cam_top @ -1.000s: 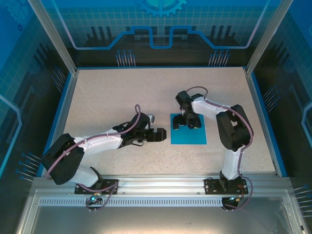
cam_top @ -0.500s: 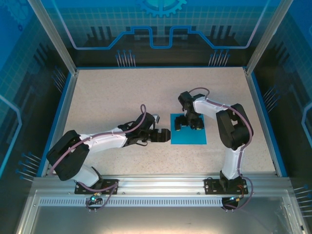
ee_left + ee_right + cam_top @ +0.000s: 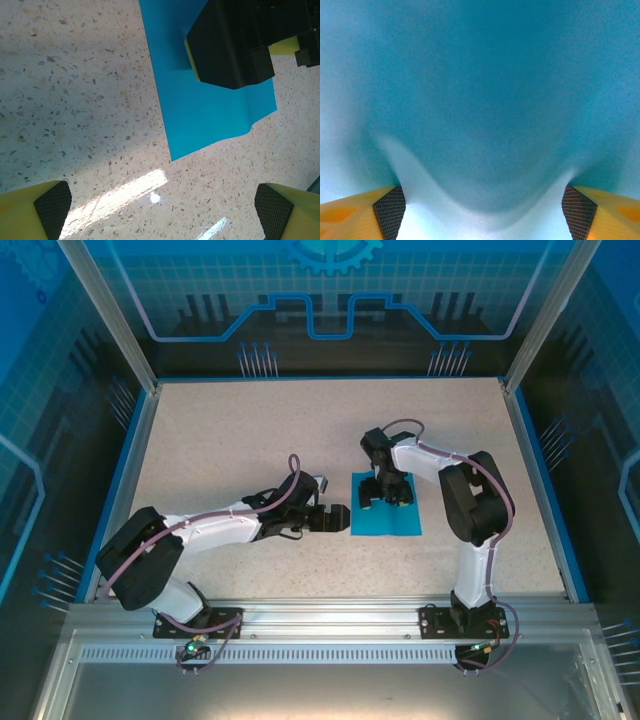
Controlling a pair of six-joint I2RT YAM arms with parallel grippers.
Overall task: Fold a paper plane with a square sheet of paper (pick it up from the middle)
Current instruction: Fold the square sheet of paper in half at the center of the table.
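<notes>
Fingers [image 3: 50,206] of the left gripper [image 3: 338,518] stand wide apart and hold nothing. They sit low over the table [image 3: 230,440], just left of the sheet [image 3: 388,522]. The blue sheet lies on mid-table, one edge slightly rippled. Farther on, the right gripper [image 3: 383,498] points down onto the sheet's far half. Its fingers [image 3: 390,210] are spread wide and pressed to the paper, which humps up between them.

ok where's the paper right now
Top view: the paper lies right of centre on the table, under the right gripper, with the left gripper just off its left edge.
</notes>
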